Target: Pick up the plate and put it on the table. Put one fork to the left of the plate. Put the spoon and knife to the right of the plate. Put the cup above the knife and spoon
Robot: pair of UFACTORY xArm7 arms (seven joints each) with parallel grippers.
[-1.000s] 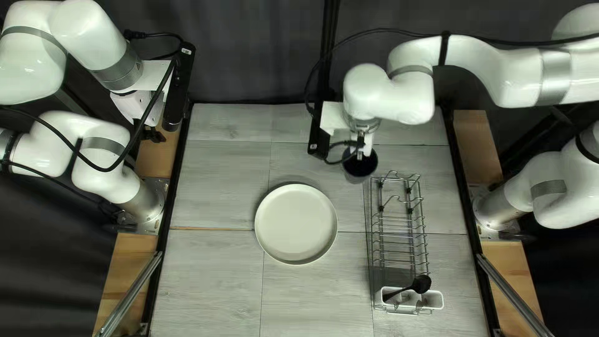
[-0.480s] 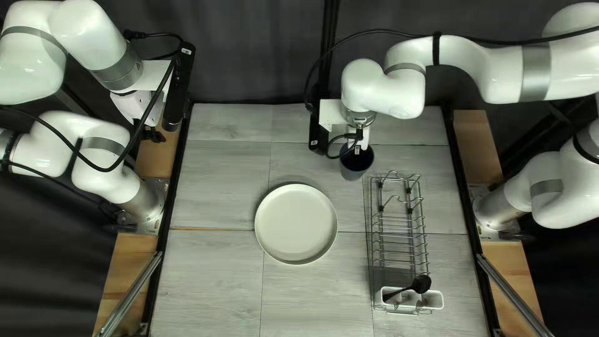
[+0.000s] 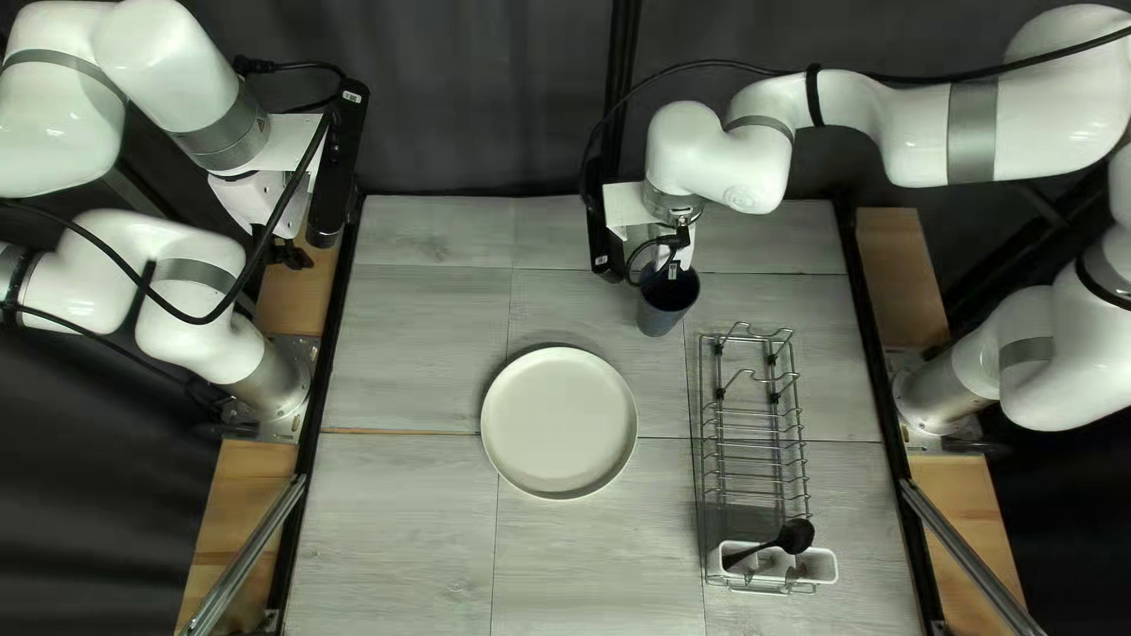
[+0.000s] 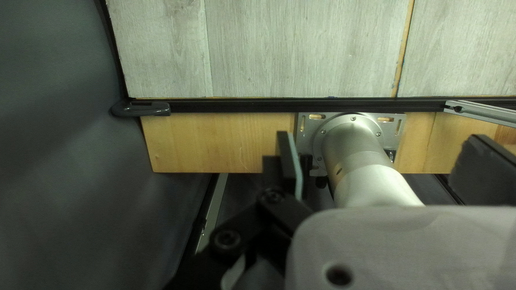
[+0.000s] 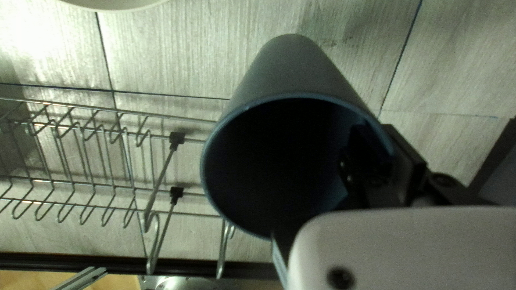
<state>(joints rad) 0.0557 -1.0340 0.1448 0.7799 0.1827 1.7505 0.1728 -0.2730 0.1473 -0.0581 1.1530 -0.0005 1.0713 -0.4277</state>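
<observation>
At the top left of the top left view, my left gripper [image 3: 286, 252] hangs over the table's side rail, away from the objects. In the left wrist view this gripper [image 4: 379, 164] has its fingers wide apart around nothing. My right gripper [image 3: 673, 269] grips the dark grey cup [image 3: 667, 309] by its rim. In the right wrist view the gripper [image 5: 385, 156] has one finger inside the cup [image 5: 293, 64] and one outside. The white plate [image 3: 559, 422] lies on the table. A black spoon [image 3: 795, 536] leans in the white utensil holder [image 3: 827, 567]; metal utensil ends are beside it.
A wire dish rack [image 3: 754, 431] stands right of the plate, with the holder at its near end. Dark rails run along both table sides [image 3: 412, 542]. The right arm reaches across the view's top right, its cable trailing above it.
My right gripper and the cup have moved slightly up and left in the top left view, and the cup's side shows more. The left arm, plate and rack look unchanged.
</observation>
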